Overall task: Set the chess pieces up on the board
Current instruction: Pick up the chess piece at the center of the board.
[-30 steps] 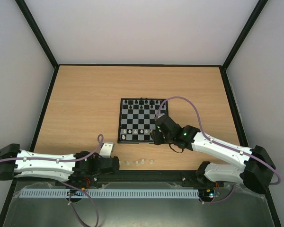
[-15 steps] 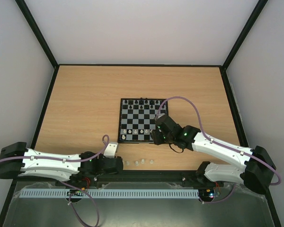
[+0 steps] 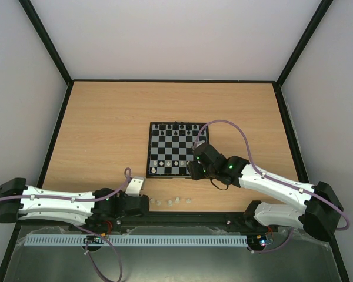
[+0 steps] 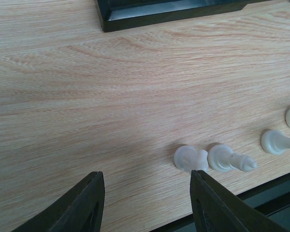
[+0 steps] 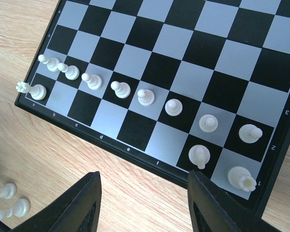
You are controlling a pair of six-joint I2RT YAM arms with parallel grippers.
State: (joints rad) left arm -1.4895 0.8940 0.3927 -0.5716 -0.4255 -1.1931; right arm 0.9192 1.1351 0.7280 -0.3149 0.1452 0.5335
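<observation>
Nearest, along the near edge of the worktop (image 3: 106,129): at least four chess pieces (image 4: 191,158) standing loose, not yet placed. Just left of them, left hand (image 4: 147,193) low over the wood, fingers spread, gripping nothing. Farther in, right hand (image 5: 145,198) over the near edge of the board (image 5: 135,128), likewise spread and empty. On the board: a full line of eight pale pawns (image 5: 145,96), but only three pieces in the nearest row, five squares bare. Probably about two-thirds done. Dark pieces (image 3: 175,125) at the far edge, too small to count.
</observation>
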